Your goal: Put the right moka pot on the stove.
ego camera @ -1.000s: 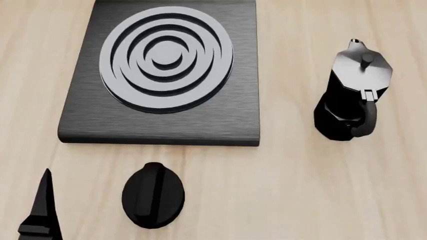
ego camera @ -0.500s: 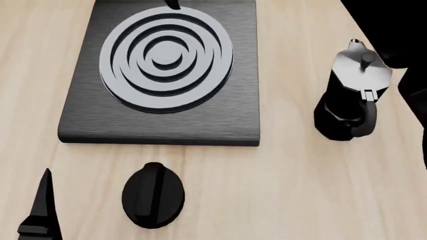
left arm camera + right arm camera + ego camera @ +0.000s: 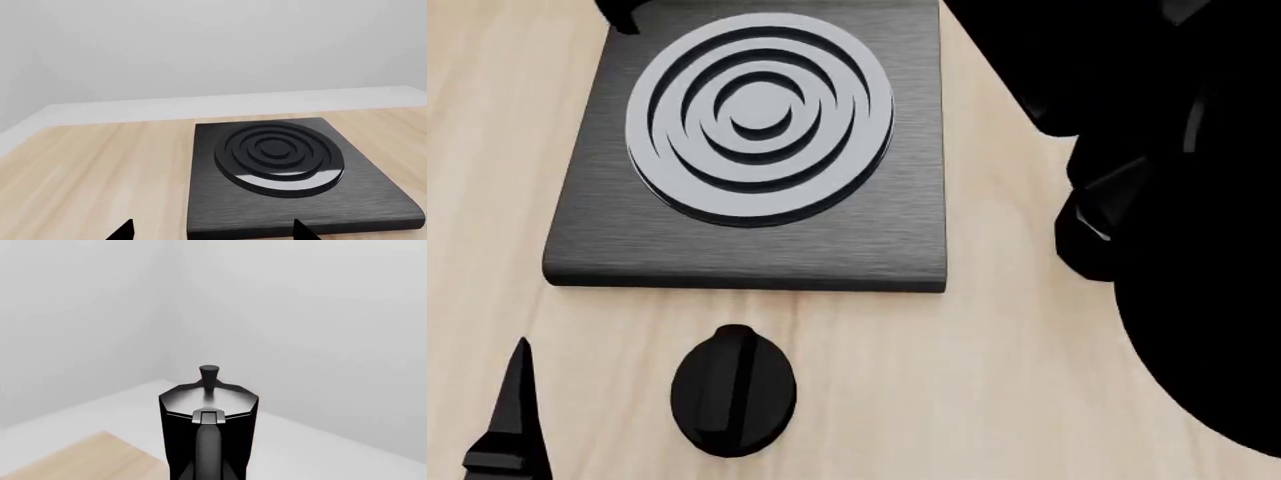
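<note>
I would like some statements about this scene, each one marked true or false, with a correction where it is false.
1. The stove has nothing standing on its burner. True.
2. The moka pot lies on its side. False: in the right wrist view it stands upright, handle toward the camera.
3. In the head view a black arm hides most of the pot. True.
4. The black knob sits on the stove's slab. False: it lies on the wooden table, in front of the stove.
5. The pot's lid is open. False: the lid is down, its small knob on top.
</note>
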Controlling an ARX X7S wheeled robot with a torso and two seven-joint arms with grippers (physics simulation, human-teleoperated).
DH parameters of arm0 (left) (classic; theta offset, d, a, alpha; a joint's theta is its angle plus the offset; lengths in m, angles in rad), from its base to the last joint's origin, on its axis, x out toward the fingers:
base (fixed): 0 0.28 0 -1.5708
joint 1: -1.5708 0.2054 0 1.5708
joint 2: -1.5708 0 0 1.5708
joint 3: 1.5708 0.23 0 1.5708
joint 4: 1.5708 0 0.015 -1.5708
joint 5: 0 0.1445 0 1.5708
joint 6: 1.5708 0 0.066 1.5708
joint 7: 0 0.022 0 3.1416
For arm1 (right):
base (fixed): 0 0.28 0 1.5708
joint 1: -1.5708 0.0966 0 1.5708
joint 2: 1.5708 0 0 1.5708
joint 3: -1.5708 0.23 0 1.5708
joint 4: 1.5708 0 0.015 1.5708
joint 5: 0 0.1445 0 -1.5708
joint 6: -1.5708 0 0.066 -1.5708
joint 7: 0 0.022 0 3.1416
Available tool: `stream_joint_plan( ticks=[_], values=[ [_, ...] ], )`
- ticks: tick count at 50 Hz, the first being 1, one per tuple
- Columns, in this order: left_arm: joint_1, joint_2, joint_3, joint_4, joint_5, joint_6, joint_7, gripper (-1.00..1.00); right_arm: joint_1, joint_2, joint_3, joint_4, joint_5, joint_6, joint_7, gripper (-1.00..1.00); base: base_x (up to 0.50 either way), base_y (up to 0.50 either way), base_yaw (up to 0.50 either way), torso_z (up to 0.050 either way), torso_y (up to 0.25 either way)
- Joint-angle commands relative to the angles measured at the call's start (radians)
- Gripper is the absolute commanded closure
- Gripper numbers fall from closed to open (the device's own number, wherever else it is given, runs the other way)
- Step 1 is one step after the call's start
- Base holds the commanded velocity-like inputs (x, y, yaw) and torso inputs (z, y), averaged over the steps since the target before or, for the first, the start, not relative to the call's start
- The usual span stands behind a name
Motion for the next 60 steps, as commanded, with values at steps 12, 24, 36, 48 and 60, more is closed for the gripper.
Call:
stream_joint_plan(
  ticks=[12,24,36,48,60],
  values=[
    [-0.003,-0.005,-0.001,0.005,-0.010,0.000,-0.006,-1.00,-0.046,-0.065,0.008,0.013,-0.080,-0.066,-0.038,1.00,0.00,0.00,0.00,0.000,0.001],
    [-0.003,-0.007,0.000,0.003,-0.011,0.006,-0.006,-1.00,-0.102,-0.104,-0.048,0.034,-0.226,-0.114,-0.118,1.00,0.00,0.00,0.00,0.001,0.001],
    [0.000,-0.008,0.001,0.001,-0.011,0.013,-0.008,-1.00,-0.173,-0.128,-0.080,0.055,-0.299,-0.165,-0.165,1.00,0.00,0.00,0.00,0.000,0.001],
    [-0.003,-0.010,0.003,0.001,-0.013,0.011,-0.011,-1.00,-0.207,-0.164,-0.113,0.094,-0.369,-0.216,-0.215,1.00,0.00,0.00,0.00,0.000,0.001],
    [-0.004,-0.013,0.005,0.001,-0.017,0.013,-0.010,-1.00,-0.203,-0.190,-0.149,0.177,-0.463,-0.268,-0.284,1.00,0.00,0.00,0.00,0.001,0.002]
  ],
)
